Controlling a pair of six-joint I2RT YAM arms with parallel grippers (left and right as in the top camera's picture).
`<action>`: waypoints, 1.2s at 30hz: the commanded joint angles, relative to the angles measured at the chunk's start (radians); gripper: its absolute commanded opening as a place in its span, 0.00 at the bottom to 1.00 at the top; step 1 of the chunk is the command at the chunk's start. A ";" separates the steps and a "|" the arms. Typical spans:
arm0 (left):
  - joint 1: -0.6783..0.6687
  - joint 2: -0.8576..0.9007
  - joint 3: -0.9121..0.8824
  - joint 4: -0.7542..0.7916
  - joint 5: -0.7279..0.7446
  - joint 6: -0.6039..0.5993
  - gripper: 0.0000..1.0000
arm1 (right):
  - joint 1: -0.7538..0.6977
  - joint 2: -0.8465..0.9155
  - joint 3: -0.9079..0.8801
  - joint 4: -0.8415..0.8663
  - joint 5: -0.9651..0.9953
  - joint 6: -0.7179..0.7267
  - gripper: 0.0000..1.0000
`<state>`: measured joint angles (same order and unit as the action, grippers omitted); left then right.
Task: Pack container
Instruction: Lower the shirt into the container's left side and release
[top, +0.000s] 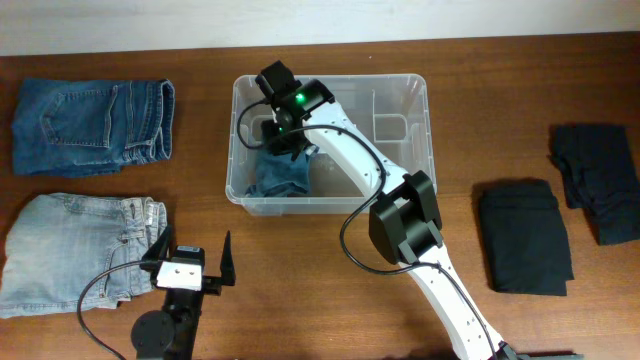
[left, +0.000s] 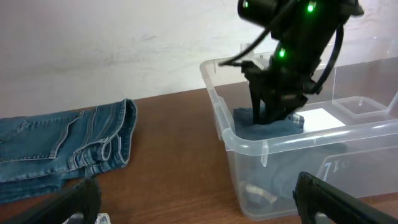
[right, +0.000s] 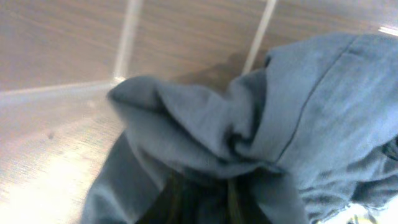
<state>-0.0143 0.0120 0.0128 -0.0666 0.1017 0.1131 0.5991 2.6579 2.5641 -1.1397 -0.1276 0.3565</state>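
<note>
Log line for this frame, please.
right gripper: holding blue garment inside container | left gripper: open, beside light jeans

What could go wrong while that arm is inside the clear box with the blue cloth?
The blue garment is bunched around the right gripper, so it might snag and come out when the arm rises. It also lies crumpled in the container, but still leaves plenty of room for more.
</note>
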 joint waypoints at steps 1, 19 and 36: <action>0.005 -0.005 -0.004 -0.002 0.007 0.016 0.99 | 0.012 -0.098 0.076 -0.026 -0.019 -0.036 0.23; 0.005 -0.005 -0.004 -0.002 0.007 0.016 0.99 | 0.053 -0.148 -0.069 -0.326 -0.064 -0.039 0.29; 0.005 -0.005 -0.004 -0.003 0.007 0.016 0.99 | 0.086 -0.158 -0.056 -0.209 0.010 -0.027 0.28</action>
<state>-0.0143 0.0120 0.0128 -0.0666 0.1017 0.1131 0.6827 2.5237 2.4172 -1.3426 -0.1837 0.3325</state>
